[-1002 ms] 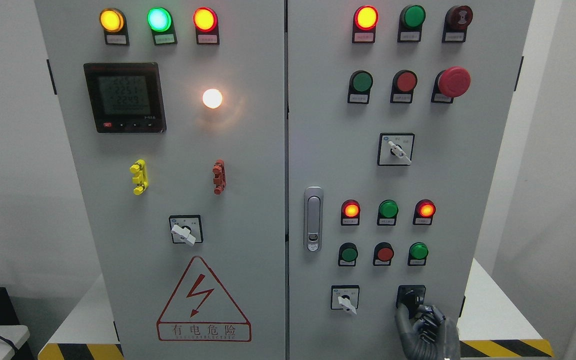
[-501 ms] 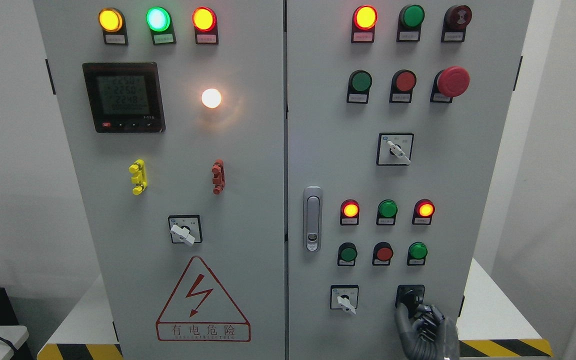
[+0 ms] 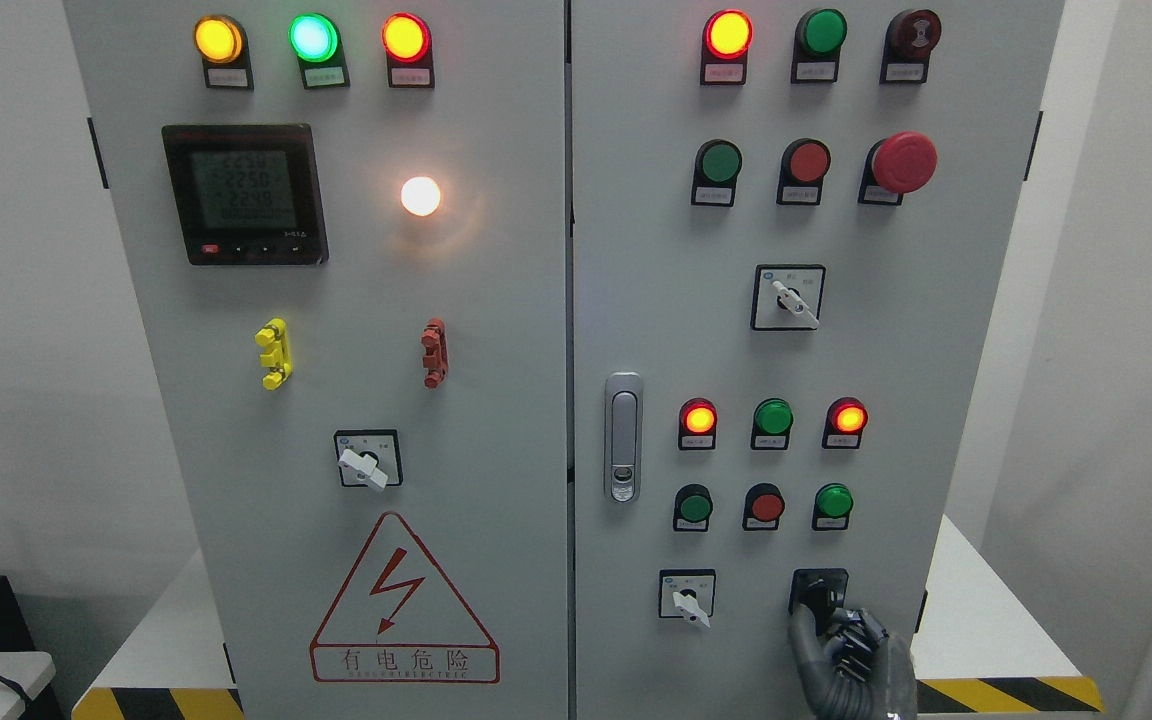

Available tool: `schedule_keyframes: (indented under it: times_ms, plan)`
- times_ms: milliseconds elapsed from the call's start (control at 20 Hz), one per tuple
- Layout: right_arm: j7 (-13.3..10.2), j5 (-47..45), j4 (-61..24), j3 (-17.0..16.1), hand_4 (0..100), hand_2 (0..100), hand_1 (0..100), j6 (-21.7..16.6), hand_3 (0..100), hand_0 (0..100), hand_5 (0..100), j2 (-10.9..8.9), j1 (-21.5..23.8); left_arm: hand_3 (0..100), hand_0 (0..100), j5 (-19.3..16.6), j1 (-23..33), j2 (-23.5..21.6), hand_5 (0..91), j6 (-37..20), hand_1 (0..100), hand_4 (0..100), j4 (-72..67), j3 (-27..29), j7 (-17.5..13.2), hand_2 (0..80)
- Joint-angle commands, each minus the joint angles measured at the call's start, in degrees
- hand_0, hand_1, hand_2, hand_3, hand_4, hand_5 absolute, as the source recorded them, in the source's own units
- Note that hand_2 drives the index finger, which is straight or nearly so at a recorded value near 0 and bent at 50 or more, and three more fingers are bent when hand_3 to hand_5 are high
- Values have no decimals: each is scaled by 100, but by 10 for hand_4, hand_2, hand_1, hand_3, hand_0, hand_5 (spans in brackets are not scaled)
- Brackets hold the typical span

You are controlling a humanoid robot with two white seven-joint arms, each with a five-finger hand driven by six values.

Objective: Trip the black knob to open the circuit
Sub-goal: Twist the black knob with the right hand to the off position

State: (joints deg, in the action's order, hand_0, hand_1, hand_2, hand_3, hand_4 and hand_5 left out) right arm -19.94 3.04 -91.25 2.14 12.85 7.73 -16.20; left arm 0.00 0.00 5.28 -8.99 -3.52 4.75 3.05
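The black knob sits in a black square plate at the lower right of the grey cabinet's right door. My right hand comes up from the bottom edge just below it. Its dark fingers are curled against the knob's right side and the thumb reaches up along its left side, so the hand grips the knob. The hand hides the knob's lower part. My left hand is out of view.
A white selector switch sits left of the black knob. Above are red and green lamps, push buttons and a red mushroom button. The door handle is at centre. Yellow-black floor tape runs at the right.
The whole view has drifted a few pixels to the left. My right hand stays closed on the black knob with almost no visible motion.
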Motion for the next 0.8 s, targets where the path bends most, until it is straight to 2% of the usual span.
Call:
schedule_keyframes:
  times_ms: [0, 751]
  plan:
    - [7, -22, -7, 6, 977, 634, 723, -11, 971, 561, 974, 0, -15, 0, 120, -185, -44, 0, 0, 2, 389, 0, 0, 0, 2, 0]
    - [16, -145, -7, 85, 979, 638, 729, -19, 971, 567, 974, 0, -15, 0, 120, -185, -44, -1, 0, 2, 389, 0, 0, 0, 2, 0]
